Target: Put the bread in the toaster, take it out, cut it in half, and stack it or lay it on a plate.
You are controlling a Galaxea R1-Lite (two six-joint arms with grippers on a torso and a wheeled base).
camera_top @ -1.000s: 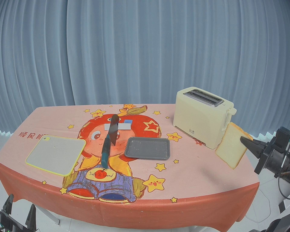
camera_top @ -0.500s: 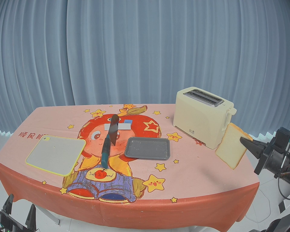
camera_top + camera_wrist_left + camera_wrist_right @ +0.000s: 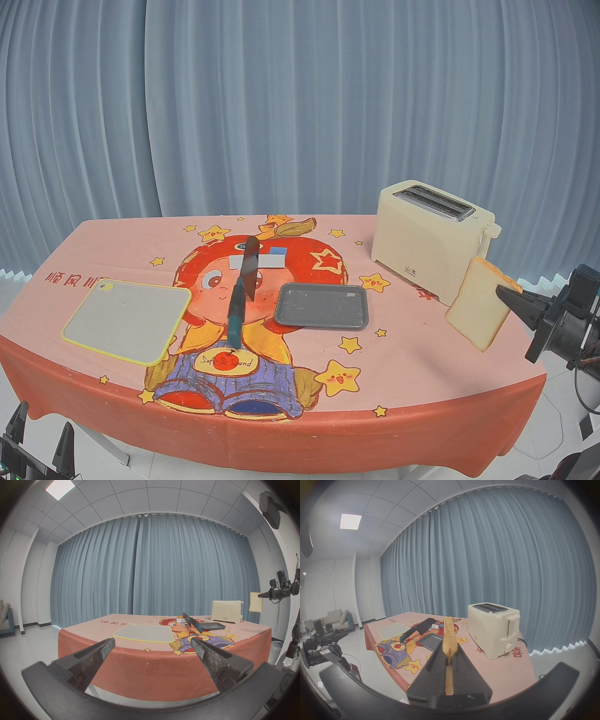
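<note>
the right gripper [image 3: 504, 291] is clamped on the one slice of bread [image 3: 478, 305], holding it upright in the air, with the single two-slot toaster [image 3: 431, 240] just past its tips. farther out from it lie one grey tray [image 3: 322, 306], one knife [image 3: 240, 294] and one cutting board [image 3: 125, 312]. the left gripper [image 3: 152, 643] hangs with its fingers spread, well apart from all of them.

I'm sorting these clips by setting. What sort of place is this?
Likely a lab or demo room, not a home kitchen: a lone table with a toaster stands before a wall-wide curtain, under office-style ceiling tiles, with a sofa off to one side.
</note>
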